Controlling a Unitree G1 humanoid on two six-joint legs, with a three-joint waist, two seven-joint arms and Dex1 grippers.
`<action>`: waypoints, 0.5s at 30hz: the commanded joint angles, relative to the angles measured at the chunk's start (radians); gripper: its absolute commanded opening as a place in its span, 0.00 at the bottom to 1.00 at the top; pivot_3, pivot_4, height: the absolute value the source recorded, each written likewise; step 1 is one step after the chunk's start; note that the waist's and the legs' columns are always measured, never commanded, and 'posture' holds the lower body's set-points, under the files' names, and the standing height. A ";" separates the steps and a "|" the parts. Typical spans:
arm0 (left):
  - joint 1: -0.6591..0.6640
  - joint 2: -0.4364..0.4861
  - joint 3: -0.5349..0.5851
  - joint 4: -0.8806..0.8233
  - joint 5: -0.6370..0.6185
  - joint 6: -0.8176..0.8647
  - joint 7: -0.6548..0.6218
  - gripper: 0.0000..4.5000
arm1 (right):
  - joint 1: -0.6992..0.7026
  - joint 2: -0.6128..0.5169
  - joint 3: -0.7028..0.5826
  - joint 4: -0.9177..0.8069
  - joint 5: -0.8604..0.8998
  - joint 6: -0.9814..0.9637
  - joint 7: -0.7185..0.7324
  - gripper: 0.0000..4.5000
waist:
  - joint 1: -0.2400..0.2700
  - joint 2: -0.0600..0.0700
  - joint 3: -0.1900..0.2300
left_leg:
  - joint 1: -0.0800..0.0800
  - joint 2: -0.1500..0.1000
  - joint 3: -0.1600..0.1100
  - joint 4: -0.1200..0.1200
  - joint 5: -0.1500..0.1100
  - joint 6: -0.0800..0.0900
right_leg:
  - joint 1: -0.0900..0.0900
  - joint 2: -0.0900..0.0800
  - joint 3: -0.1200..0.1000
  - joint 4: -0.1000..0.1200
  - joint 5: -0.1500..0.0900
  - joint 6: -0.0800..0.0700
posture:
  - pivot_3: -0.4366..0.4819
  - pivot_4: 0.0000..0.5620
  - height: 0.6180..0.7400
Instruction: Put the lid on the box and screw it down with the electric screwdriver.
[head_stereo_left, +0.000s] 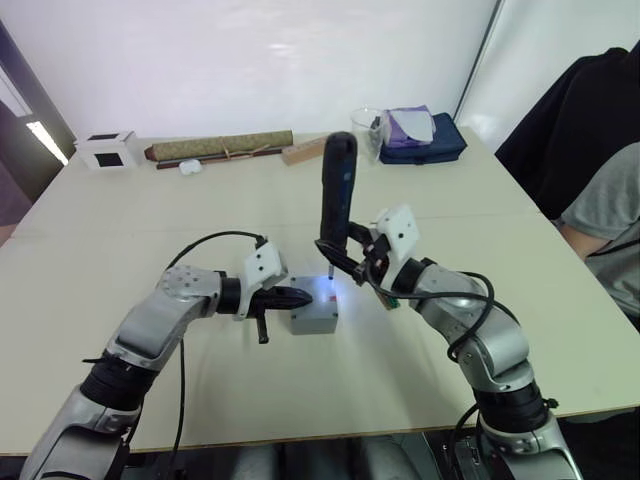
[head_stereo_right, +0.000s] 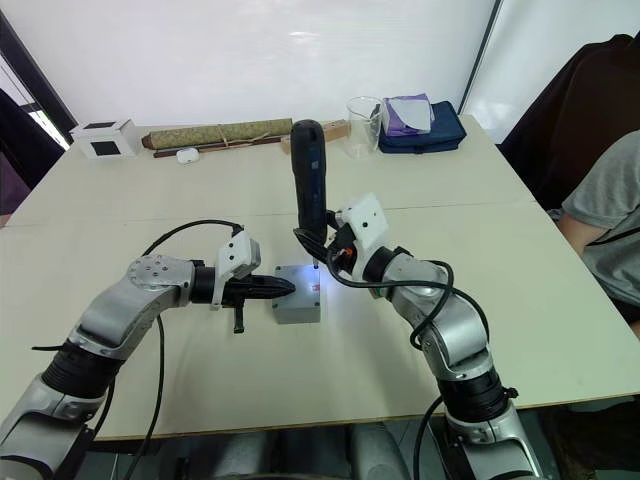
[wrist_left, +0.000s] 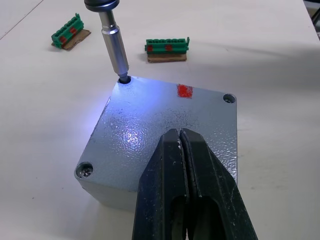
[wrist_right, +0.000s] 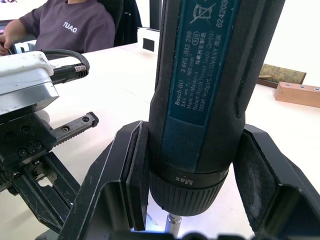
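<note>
The grey box (head_stereo_left: 316, 318) stands mid-table with the lid (wrist_left: 145, 125) lying on it, red mark (wrist_left: 185, 91) up. My left gripper (wrist_left: 180, 134) is shut, its joined fingertips resting on the lid's top from the left side (head_stereo_left: 298, 296). The electric screwdriver (head_stereo_left: 337, 190) stands nearly upright, and my right gripper (head_stereo_left: 347, 262) is shut on its lower body (wrist_right: 205, 75). Its metal bit (wrist_left: 115, 47) sits in one of the lid's corner screw holes, and white light from the tool spreads over the lid. Screw heads show in two other corners.
Two green terminal blocks (wrist_left: 167, 46) lie on the table just to the right of the box. At the far edge are a white cube (head_stereo_left: 107, 150), a rolled scroll (head_stereo_left: 220, 147), a wooden block (head_stereo_left: 303, 151), a glass beaker (head_stereo_left: 368, 125) and a dark blue pouch (head_stereo_left: 425, 142). A person (head_stereo_left: 600, 170) sits at the right.
</note>
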 joint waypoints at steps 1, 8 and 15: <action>0.017 0.003 -0.021 0.011 0.011 0.035 0.001 0.00 | 0.005 -0.029 -0.001 0.046 -0.010 0.076 0.000 0.46 | 0.000 0.000 0.000 | 0.000 0.000 0.000 0.000 0.000 0.000 | 0.000 0.000 0.000 0.000 0.000 0.000 | 0.48 0.27 1.00; 0.035 -0.037 0.024 0.013 -0.025 0.022 0.027 0.00 | -0.214 -0.100 -0.136 -0.094 0.152 0.200 0.062 0.46 | 0.004 0.006 0.011 | -0.005 0.000 -0.001 -0.001 0.000 0.000 | -0.003 -0.002 0.000 -0.004 0.003 -0.004 | 0.48 0.27 1.00; 0.033 -0.071 0.104 0.028 -0.088 0.011 0.033 0.00 | -0.496 -0.095 -0.391 -0.018 0.395 0.419 -0.044 0.46 | 0.002 0.008 0.015 | -0.024 -0.002 -0.001 -0.002 0.000 0.000 | -0.021 -0.001 -0.001 -0.004 0.007 0.003 | 0.48 0.27 1.00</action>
